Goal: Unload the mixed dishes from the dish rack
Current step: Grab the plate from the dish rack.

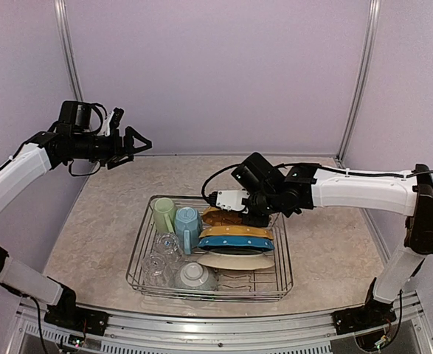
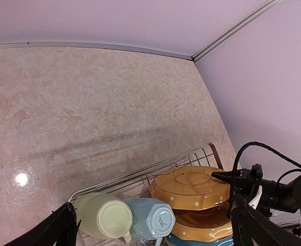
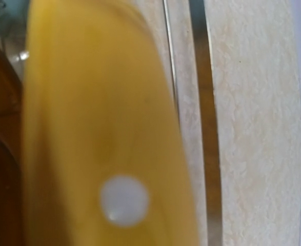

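Note:
The dish rack (image 1: 138, 254) holds the mixed dishes. A pale green mug (image 1: 163, 214) and a light blue mug (image 1: 188, 225) lie at its back left, clear glasses (image 1: 168, 243) and a grey-green bowl (image 1: 195, 276) nearer. Yellow dotted plates (image 1: 238, 232), a blue dotted plate (image 1: 234, 242) and a cream plate (image 1: 234, 259) stand in a row. My right gripper (image 1: 254, 214) straddles the rearmost yellow plate (image 2: 191, 187); one of its fingers (image 2: 227, 176) lies on the plate's face, the other is hidden. That plate's rim (image 3: 99, 128) fills the right wrist view. My left gripper (image 1: 136, 141) hangs open, high at the back left.
Lilac walls with metal corner posts (image 1: 358, 81) close the table's back and sides. Bare marbled tabletop (image 1: 98, 221) surrounds the rack. A rack wire (image 3: 204, 102) runs beside the plate in the right wrist view. The right arm's cable (image 2: 242, 154) loops above the plates.

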{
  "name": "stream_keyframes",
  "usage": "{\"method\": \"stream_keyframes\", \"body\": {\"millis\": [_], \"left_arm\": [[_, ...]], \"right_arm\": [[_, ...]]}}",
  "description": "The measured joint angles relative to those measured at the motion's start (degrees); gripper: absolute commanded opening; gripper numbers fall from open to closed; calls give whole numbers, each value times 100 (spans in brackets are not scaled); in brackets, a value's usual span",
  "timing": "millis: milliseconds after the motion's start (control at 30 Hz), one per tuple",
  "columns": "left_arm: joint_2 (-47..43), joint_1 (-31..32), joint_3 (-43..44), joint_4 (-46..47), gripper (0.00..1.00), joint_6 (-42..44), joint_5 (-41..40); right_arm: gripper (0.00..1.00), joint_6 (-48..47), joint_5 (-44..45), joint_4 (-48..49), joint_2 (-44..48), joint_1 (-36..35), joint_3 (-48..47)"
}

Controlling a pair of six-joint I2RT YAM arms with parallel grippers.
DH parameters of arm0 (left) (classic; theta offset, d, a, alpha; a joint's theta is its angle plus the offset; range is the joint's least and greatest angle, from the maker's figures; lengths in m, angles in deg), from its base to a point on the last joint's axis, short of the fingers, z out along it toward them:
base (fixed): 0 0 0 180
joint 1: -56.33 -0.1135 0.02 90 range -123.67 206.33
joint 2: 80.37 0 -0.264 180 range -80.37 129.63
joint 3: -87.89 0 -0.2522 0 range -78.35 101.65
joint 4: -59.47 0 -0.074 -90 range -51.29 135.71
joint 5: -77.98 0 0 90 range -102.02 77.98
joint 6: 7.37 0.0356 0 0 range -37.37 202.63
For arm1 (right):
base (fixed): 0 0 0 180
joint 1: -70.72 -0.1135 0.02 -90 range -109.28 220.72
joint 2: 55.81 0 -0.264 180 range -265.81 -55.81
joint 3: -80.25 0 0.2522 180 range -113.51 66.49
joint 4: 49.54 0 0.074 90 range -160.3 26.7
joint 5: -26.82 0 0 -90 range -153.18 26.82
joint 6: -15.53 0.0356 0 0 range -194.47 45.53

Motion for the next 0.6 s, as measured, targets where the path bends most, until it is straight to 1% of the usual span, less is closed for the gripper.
{"method": "stream_keyframes", "body": {"millis": [67,433,600], "left_arm": [[0,0,0,-4,99,0,0],[17,0,0,-37,99,4,-85],[116,0,22,-87,99,20,-201]], "right_arm": [[0,-17,37,0,0,-9,0],[0,-61,297,-35,28,-96,0],[0,-81,361,-186,181,-136,-2]]}}
